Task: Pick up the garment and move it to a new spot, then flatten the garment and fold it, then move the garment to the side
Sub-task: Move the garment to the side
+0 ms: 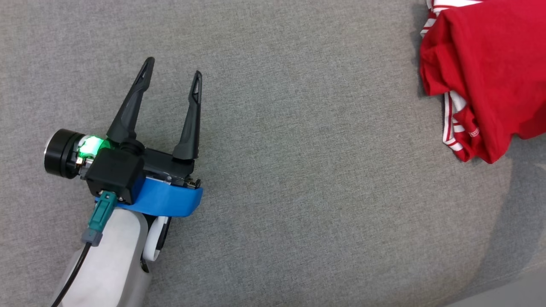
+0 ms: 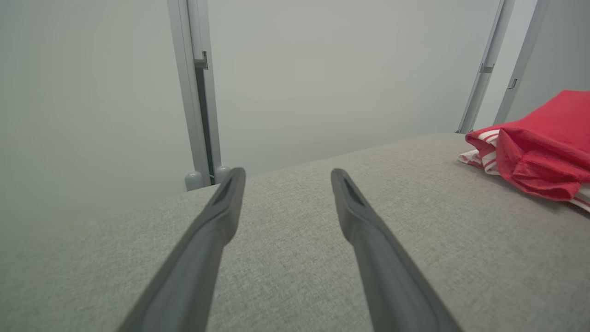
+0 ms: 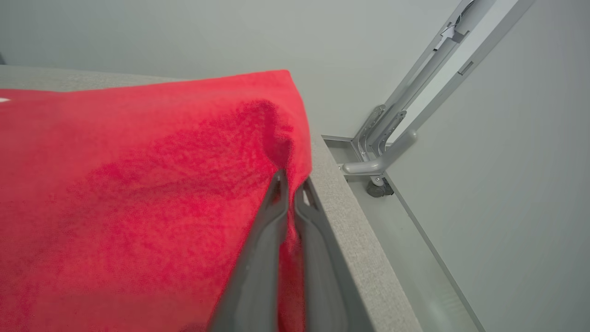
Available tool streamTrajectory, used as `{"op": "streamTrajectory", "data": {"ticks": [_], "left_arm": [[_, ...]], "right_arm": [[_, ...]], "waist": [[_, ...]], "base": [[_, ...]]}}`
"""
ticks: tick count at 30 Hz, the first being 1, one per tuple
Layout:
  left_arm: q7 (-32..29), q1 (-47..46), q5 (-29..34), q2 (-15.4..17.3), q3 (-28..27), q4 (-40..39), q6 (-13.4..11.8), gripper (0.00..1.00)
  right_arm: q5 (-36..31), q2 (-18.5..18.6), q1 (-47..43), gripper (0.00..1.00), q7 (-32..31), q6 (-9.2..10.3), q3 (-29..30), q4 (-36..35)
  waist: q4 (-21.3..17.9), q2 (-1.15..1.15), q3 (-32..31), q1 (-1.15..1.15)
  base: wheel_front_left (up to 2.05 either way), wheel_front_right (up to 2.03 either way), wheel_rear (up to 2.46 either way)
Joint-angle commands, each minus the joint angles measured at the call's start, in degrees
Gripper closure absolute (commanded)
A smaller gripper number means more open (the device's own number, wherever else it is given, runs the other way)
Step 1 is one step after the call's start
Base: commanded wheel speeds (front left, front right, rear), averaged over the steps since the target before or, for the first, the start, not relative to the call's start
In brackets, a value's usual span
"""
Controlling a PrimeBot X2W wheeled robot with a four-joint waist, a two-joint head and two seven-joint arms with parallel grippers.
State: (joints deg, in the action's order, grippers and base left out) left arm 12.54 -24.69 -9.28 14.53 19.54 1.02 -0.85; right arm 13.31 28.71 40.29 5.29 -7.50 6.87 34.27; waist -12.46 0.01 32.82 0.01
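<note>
The garment [image 1: 486, 72] is red with red-and-white striped trim, lying folded in a thick bundle at the far right of the grey table [image 1: 298, 170]. In the left wrist view the garment [image 2: 539, 152] lies off to the right of the fingers. My left gripper [image 1: 172, 70] rests open over bare table at the left, well away from the cloth, nothing between its fingers [image 2: 221, 216]. In the right wrist view my right gripper [image 3: 291, 184] is shut on the garment [image 3: 138, 198], pinching a fold of red cloth right at the table's edge.
The grey fabric table edge [image 3: 350, 230] runs just beside the right gripper, with floor and a metal frame leg [image 3: 382, 157] beyond it. Pale walls and upright metal posts [image 2: 198, 92] stand behind the table.
</note>
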Motion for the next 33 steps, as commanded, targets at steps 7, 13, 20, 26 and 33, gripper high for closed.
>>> {"op": "streamTrajectory", "data": {"ticks": [7,13,20,26,33], "left_arm": [[0.7,-1.7,0.3,-0.3,1.1,0.7,0.3,0.00],[1.2,0.3,-0.6,-0.6,1.3,2.1,0.1,0.00],[1.7,5.1,-2.6,-1.0,0.2,3.9,-1.6,0.00],[2.1,9.7,-4.7,-1.7,-1.2,6.0,-3.2,0.00],[2.3,14.4,-6.8,-1.7,-3.6,7.9,-5.3,0.00]], "right_arm": [[-7.2,-3.6,-0.1,0.00,1.2,0.02,7.6,4.4],[-11.6,-9.4,-4.4,0.00,5.7,0.02,14.1,1.8],[-10.5,-18.5,-15.7,0.00,8.6,0.02,12.8,-11.4],[-9.4,-23.7,-25.8,0.00,7.1,0.02,6.3,-22.5],[-6.6,-25.4,-31.9,0.00,4.7,0.02,-1.3,-29.1]], "waist": [[0.5,-0.01,-0.4,-0.01],[0.3,-0.01,-4.0,-0.01],[1.1,-0.01,-11.1,-0.01],[3.5,-0.01,-16.8,-0.01],[7.2,-0.01,-21.8,-0.01]], "base": [[0.00,0.00,0.00],[0.00,0.00,0.00],[0.00,0.00,0.00],[0.00,0.00,0.00],[0.00,0.00,0.00]]}}
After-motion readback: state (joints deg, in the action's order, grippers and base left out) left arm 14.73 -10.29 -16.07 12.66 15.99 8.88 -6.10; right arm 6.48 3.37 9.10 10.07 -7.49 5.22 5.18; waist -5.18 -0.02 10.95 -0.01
